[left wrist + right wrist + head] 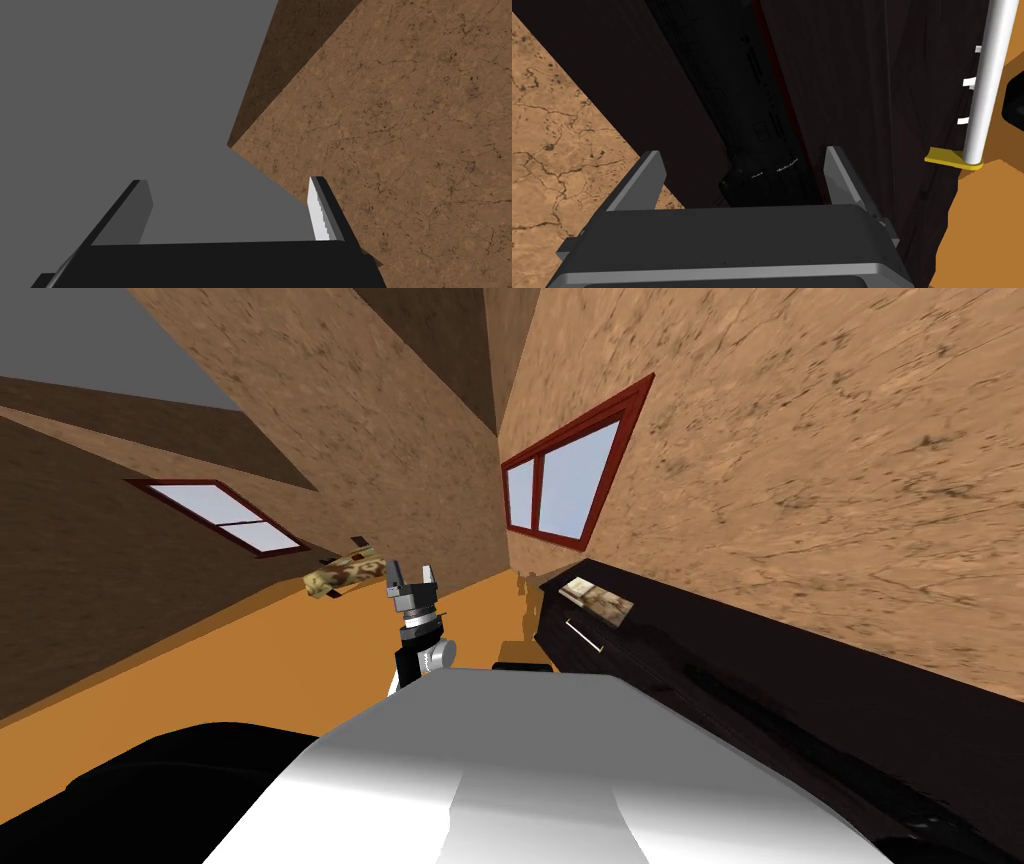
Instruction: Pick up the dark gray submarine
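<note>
The dark submarine lies just ahead of the spread right claw, its long axis running straight away. The left claw, also spread, points upward.

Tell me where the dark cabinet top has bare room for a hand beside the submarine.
Bare strips run along both sides of the submarine: one toward the brown wall, one toward the cabinet front. The open right hand hangs over it. Crowded at the far end, by one flat tan item.

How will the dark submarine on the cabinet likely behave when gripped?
The submarine looks long and round-hulled, so it may roll if nudged. It seems rigid. The right gripper aims at one end, so it might tip when lifted.
</note>
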You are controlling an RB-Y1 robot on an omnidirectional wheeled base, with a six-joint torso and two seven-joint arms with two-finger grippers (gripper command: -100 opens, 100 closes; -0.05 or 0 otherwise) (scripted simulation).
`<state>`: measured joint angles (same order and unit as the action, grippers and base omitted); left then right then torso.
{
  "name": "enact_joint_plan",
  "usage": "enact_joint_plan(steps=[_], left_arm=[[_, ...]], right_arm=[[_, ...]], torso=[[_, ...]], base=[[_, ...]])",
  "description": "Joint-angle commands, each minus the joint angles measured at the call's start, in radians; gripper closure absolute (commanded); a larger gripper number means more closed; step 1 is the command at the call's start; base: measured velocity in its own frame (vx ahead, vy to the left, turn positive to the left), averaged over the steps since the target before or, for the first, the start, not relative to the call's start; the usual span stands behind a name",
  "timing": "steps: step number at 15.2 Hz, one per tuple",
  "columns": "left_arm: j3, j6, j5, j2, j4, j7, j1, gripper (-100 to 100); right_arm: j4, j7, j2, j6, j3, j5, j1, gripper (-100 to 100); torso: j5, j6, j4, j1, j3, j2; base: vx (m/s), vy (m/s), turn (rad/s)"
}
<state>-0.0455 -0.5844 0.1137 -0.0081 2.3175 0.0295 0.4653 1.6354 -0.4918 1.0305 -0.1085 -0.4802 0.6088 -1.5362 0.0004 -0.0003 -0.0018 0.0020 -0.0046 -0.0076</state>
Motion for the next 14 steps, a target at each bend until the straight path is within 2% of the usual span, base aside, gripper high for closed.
enact_joint_plan(steps=[1, 5, 6, 7, 11, 12, 14], left_arm=[[0.0, 0.0, 0.0, 0.0, 0.0, 0.0, 0.0, 0], [0.0, 0.0, 0.0, 0.0, 0.0, 0.0, 0.0, 0], [0.0, 0.0, 0.0, 0.0, 0.0, 0.0, 0.0, 0], [0.0, 0.0, 0.0, 0.0, 0.0, 0.0, 0.0, 0], [0.0, 0.0, 0.0, 0.0, 0.0, 0.0, 0.0, 0], [0.0, 0.0, 0.0, 0.0, 0.0, 0.0, 0.0, 0], [0.0, 0.0, 0.0, 0.0, 0.0, 0.0, 0.0, 0]], right_arm=[[-0.019, -0.006, -0.011, 0.004, 0.023, 0.004, 0.033, -100], [-0.046, -0.016, -0.026, 0.011, 0.057, 0.011, 0.083, -100], [-0.036, -0.012, -0.02, 0.009, 0.047, 0.008, 0.067, -100], [-0.037, -0.012, -0.021, 0.01, 0.049, 0.009, 0.069, 100], [-0.037, -0.012, -0.021, 0.009, 0.05, 0.008, 0.069, 100], [-0.023, -0.008, -0.013, 0.005, 0.028, 0.006, 0.041, 100], [-0.009, -0.003, -0.005, 0.002, 0.011, 0.002, 0.017, 100]], torso=[[0.0, 0.0, 0.0, 0.0, 0.0, 0.0], [-0.001, 0.0, 0.002, -0.005, 0.006, 0.01], [-0.002, 0.0, 0.003, -0.005, 0.006, 0.01], [-0.002, 0.0, 0.003, -0.005, 0.006, 0.01], [0.001, 0.0, 0.002, -0.002, 0.005, 0.009], [0.001, 0.0, 0.002, -0.002, 0.005, 0.008], [0.003, 0.001, 0.002, 0.003, 0.005, 0.008]], base=[[0.022, -0.012, 0.051], [-0.03, -0.047, 0.067], [-0.019, -0.026, 0.018], [-0.007, -0.006, 0.001], [0.0, -0.001, 0.0], [0.007, 0.024, -0.065], [0.027, 0.053, -0.096]])
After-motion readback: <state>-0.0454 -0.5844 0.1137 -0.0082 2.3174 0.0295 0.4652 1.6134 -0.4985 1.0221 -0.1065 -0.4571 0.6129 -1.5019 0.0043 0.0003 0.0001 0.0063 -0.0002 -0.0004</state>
